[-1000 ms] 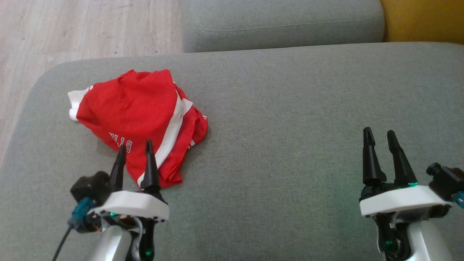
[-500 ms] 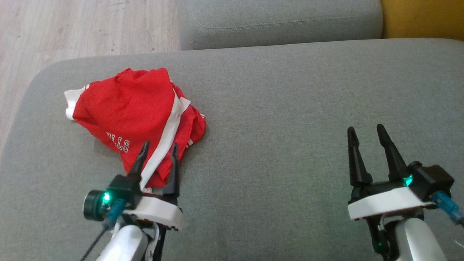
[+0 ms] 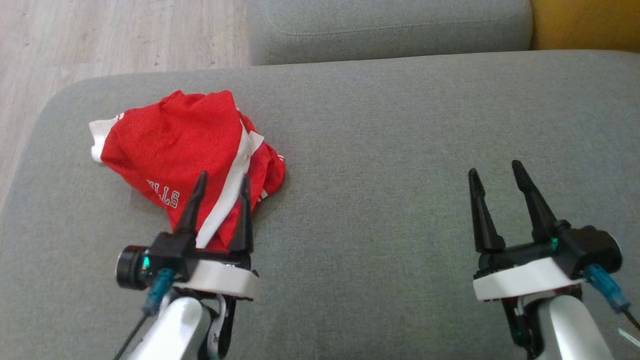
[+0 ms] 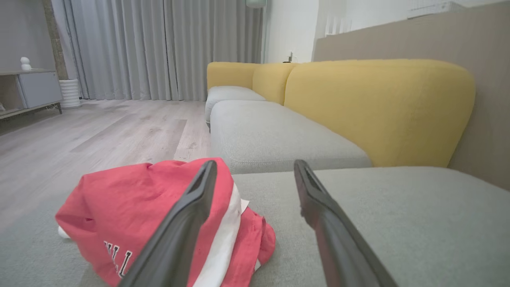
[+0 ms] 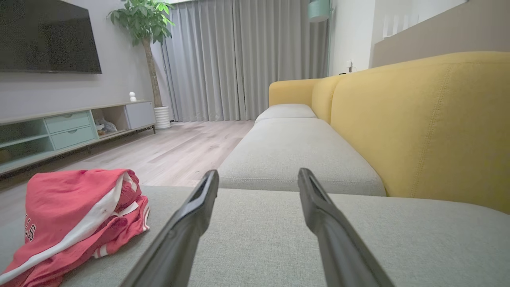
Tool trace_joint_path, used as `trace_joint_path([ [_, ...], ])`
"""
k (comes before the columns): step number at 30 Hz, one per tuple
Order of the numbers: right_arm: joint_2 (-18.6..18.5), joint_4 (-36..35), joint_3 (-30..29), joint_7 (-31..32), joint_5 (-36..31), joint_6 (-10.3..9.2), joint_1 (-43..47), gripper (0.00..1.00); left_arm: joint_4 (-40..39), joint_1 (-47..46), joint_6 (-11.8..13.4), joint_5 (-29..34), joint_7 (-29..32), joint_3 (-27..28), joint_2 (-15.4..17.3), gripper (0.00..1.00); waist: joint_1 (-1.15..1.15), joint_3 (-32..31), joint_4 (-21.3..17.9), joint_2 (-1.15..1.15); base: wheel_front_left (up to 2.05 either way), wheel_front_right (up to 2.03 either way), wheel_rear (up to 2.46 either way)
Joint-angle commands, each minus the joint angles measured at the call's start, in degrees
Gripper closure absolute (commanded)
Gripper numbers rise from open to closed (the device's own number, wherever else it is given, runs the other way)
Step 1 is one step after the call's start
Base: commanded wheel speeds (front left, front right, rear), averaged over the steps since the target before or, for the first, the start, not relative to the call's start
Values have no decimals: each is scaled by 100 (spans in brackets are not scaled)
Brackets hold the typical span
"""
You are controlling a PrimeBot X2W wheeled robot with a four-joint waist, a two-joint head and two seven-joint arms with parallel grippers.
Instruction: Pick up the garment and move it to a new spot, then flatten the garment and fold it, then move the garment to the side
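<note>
The garment [image 3: 175,140] is a red jersey with a broad white stripe and some white lettering. It lies crumpled in a heap on the left part of the grey seat cushion [image 3: 390,150], closer to the far edge than to me. A bit of white trim sticks out at its left end.

My left gripper [image 3: 223,177] sits at the garment's near edge, jaws spread wide with nothing between them. In the left wrist view one of its fingers [image 4: 187,215] crosses the red cloth, while the other runs over bare cushion to the right of the heap. Whether either tip actually touches the fabric I cannot tell from these angles.

My right gripper [image 3: 494,168] is well apart from the garment, out on the right of the same cushion. It is also wide open and empty, pointing away from me over bare grey fabric.

Beyond the far edge lies a second grey cushion [image 3: 390,30], with a yellow backrest [image 3: 585,25] at the far right and pale wooden floor [image 3: 100,40] at the far left.
</note>
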Motion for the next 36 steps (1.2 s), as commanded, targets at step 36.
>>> trace_joint_path([
  [36, -45, 560, 235, -439, 129, 44, -12, 0, 445, 548, -1300, 1174, -444, 1493, -853, 0, 0, -207, 216, 0, 0, 0, 0],
])
